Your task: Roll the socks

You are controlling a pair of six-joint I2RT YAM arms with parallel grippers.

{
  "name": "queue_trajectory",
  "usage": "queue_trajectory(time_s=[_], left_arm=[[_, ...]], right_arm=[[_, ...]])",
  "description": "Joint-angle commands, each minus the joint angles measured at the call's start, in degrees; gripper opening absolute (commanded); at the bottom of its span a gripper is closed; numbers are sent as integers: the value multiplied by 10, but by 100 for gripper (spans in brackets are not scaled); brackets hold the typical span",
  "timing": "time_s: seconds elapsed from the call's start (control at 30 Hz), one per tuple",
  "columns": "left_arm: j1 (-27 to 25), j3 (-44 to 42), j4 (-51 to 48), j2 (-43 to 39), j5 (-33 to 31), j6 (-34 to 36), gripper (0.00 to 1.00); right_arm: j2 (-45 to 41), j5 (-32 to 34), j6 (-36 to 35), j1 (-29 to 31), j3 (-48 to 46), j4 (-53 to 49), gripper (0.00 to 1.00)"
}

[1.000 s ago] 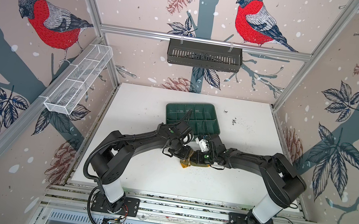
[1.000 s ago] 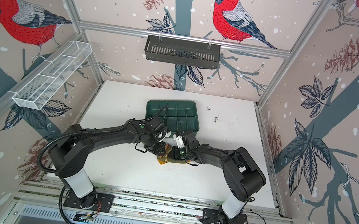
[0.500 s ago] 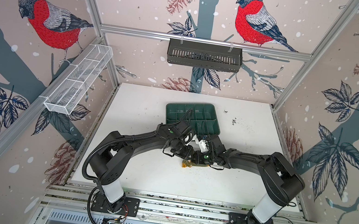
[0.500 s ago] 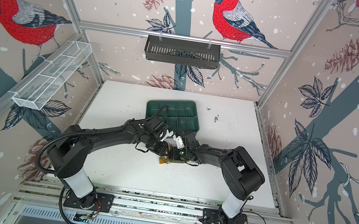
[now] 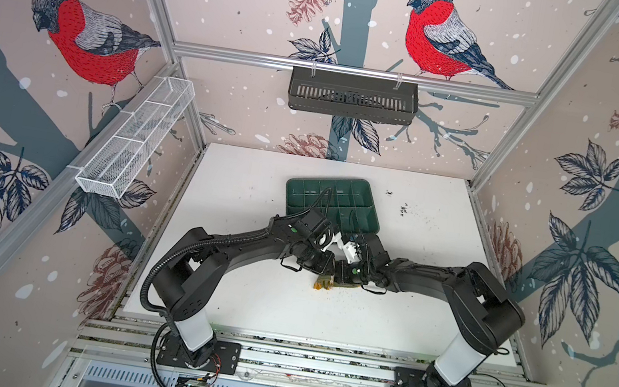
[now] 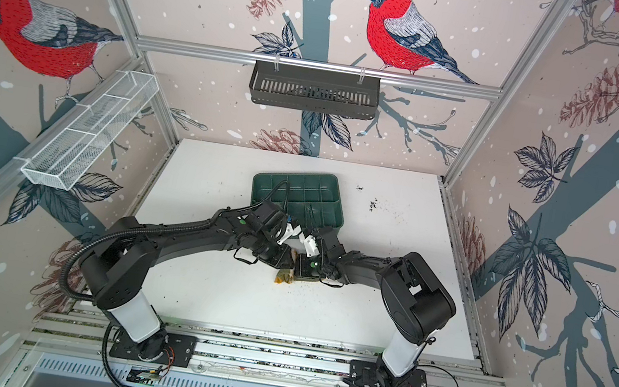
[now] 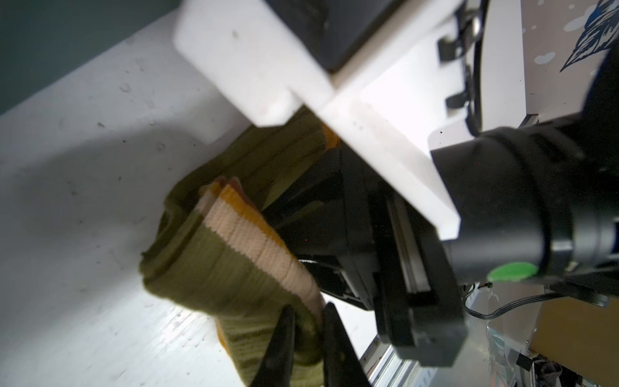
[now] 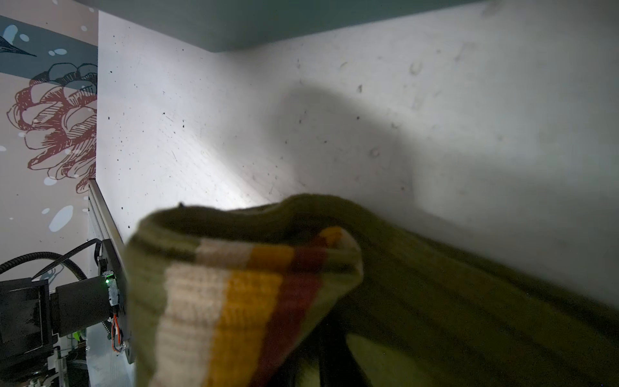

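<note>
The socks are an olive-green bundle with an orange end, lying on the white table just in front of the green tray. Both grippers meet over them and hide most of the bundle. In the left wrist view my left gripper pinches a fold of the socks between its dark fingertips, beside the cream and orange cuff stripes. In the right wrist view the striped cuff of the socks drapes over my right gripper, which is closed in the fabric with only one dark finger showing.
A black slotted basket hangs on the back wall. A white wire basket is fixed to the left wall. Dark crumbs speckle the table right of the tray. The two arms' wrists crowd together at the table's middle.
The left gripper's jaws have closed down on a fold of the socks. Both arms stay almost where they were, and the bundle has barely shifted.
</note>
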Motion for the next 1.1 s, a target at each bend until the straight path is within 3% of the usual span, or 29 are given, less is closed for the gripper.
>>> queue_trajectory(time_s=[0.0, 0.17, 0.37, 0.67, 0.87, 1.07], left_arm=[[-1, -7, 36, 7, 24, -9, 15], [-1, -12, 52, 22, 28, -12, 13], [-1, -16, 53, 36, 15, -9, 11], [-1, -15, 63, 56, 12, -8, 9], [1, -14, 54, 47, 6, -7, 9], [2, -10, 60, 55, 12, -6, 8]], right_arm=[[-3, 7, 2, -2, -5, -13, 17], [-9, 10, 3, -5, -6, -19, 20], [-30, 13, 0, -12, -11, -37, 33], [-39, 12, -1, -18, -10, -46, 35], [-56, 23, -13, -23, -9, -79, 45], [-72, 28, -18, -29, -6, -89, 45]])
